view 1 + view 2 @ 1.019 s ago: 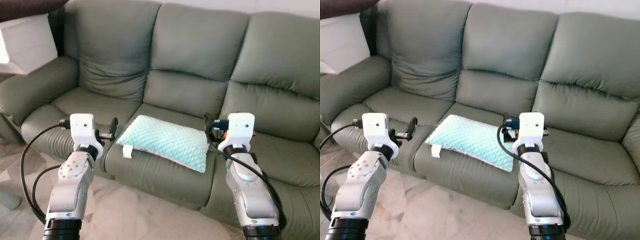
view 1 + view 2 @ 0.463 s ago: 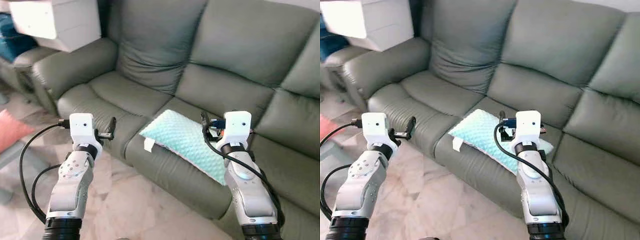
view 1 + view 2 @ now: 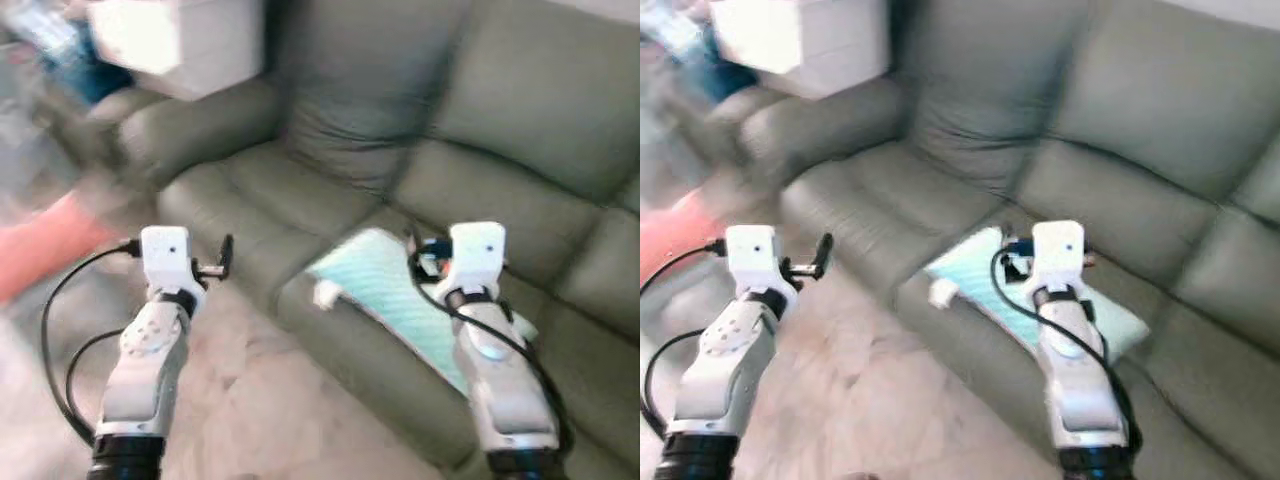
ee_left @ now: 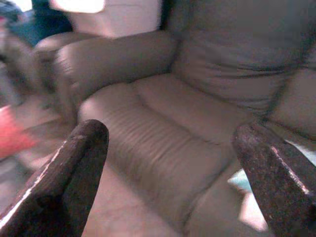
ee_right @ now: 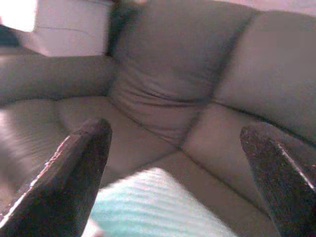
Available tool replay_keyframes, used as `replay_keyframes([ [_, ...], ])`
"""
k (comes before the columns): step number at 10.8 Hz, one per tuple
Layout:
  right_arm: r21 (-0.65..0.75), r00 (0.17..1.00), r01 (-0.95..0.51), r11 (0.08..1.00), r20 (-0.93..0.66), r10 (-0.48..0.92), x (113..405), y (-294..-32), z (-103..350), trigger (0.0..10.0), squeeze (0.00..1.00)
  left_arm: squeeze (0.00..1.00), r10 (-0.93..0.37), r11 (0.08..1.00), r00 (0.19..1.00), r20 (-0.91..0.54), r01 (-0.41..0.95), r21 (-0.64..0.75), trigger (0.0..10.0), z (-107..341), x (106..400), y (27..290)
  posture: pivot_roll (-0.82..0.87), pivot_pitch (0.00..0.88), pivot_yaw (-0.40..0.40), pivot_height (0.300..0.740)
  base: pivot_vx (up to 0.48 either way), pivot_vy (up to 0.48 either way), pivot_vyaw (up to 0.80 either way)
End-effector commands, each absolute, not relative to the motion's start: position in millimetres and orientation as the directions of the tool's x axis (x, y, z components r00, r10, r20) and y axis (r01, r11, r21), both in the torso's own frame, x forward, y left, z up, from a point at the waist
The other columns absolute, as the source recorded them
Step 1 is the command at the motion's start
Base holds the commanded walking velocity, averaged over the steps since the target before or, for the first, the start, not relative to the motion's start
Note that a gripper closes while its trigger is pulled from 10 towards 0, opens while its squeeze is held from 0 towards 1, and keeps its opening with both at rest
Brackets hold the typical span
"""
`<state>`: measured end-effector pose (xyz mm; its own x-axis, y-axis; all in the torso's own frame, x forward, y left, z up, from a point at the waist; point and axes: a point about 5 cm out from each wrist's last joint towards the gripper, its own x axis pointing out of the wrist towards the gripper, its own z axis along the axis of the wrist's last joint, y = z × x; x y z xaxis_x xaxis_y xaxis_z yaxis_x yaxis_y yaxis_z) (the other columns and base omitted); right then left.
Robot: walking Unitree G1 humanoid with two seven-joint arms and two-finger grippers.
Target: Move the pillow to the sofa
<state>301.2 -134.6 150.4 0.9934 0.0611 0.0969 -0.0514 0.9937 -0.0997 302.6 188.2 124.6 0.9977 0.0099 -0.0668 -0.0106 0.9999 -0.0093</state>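
A mint-green dimpled pillow (image 3: 385, 290) with a white tag lies on the middle seat of the grey-green sofa (image 3: 400, 130), partly hidden behind my right arm. My left gripper (image 4: 173, 143) is open and empty, held over the floor in front of the sofa's left seat, well left of the pillow. Above the pillow's near edge my right gripper (image 5: 177, 143) hangs open and empty, with the mint pillow (image 5: 153, 202) just below its fingers. All views are blurred.
A red-pink soft thing (image 3: 45, 250) lies low at the left, off the sofa. A white box-like unit (image 3: 175, 40) stands behind the sofa's left armrest (image 3: 190, 120). Pale marble floor (image 3: 260, 420) runs along the sofa's front.
The whole picture has swung left and blurred, so the camera has turned. The red-pink thing has come further into view. The pillow stays on the sofa, and both grippers remain open.
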Motion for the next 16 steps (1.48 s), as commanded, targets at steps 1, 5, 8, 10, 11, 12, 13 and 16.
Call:
replay_keyframes([
  [1, -0.107, 0.991, -0.065, 0.992, 0.112, 0.077, 300.6, -134.3, 153.4, 10.0, 0.0, 0.0, 0.01, 1.0, 0.998, -0.056, -0.01, -0.004, 10.0, 126.7, 303.3, 186.0, -0.08, 0.065, -0.03, 0.74, 0.0, 0.0, 0.8],
  [5, -0.103, 0.989, -0.084, 0.991, 0.114, 0.096, 302.4, -131.3, 154.0, 10.0, 0.0, 0.0, 0.004, 1.0, 0.999, -0.052, -0.006, -0.021, 10.0, 125.9, 302.4, 185.0, -0.08, 0.06, -0.031, 0.74, 0.0, 0.0, 0.8],
  [8, -0.101, 0.987, -0.096, 0.99, 0.116, 0.108, 302.4, -130.3, 154.3, 10.0, 0.0, 0.0, 0.002, 1.0, 0.999, -0.046, -0.003, -0.019, 10.0, 126.3, 303.1, 183.9, -0.08, 0.055, -0.031, 0.74, 0.0, 0.0, 0.8],
  [10, -0.093, 0.985, -0.108, 0.99, 0.122, 0.119, 302.6, -129.4, 155.1, 10.0, 0.0, 0.0, 0.008, 1.0, 0.999, -0.034, -0.008, -0.005, 10.0, 126.9, 303.7, 183.5, -0.08, 0.054, -0.029, 0.74, 0.0, 0.0, 0.8],
  [11, -0.069, 0.985, -0.109, 0.992, 0.129, 0.117, 302.3, -129.5, 156.2, 10.0, 0.0, 0.0, 0.026, 1.0, 0.999, -0.023, -0.026, 0.001, 10.0, 127.4, 303.3, 184.8, -0.08, 0.054, -0.027, 0.74, 0.0, 0.0, 0.0],
  [12, -0.073, 0.984, -0.109, 0.991, 0.13, 0.118, 302.4, -129.4, 156.5, 10.0, 0.0, 0.0, 0.036, 0.999, 0.999, 0.014, -0.036, 0.011, 10.0, 129.6, 303.8, 186.6, -0.08, 0.055, -0.027, 0.74, 0.0, 0.0, 0.0],
  [13, -0.073, 0.984, -0.112, 0.991, 0.133, 0.121, 302.1, -127.4, 156.8, 10.0, 0.0, 0.0, 0.036, 0.999, 0.999, 0.018, -0.036, 0.024, 10.0, 129.9, 304.4, 188.4, -0.08, 0.057, -0.025, 0.74, 0.0, 0.0, 0.0],
  [16, -0.071, 0.982, -0.118, 0.991, 0.138, 0.127, 302.6, -126.4, 157.1, 10.0, 0.0, 0.0, 0.002, 1.0, 1.0, 0.024, -0.003, 0.011, 10.0, 129.7, 303.4, 185.5, -0.08, 0.056, -0.022, 0.74, 0.0, 0.0, 0.0],
])
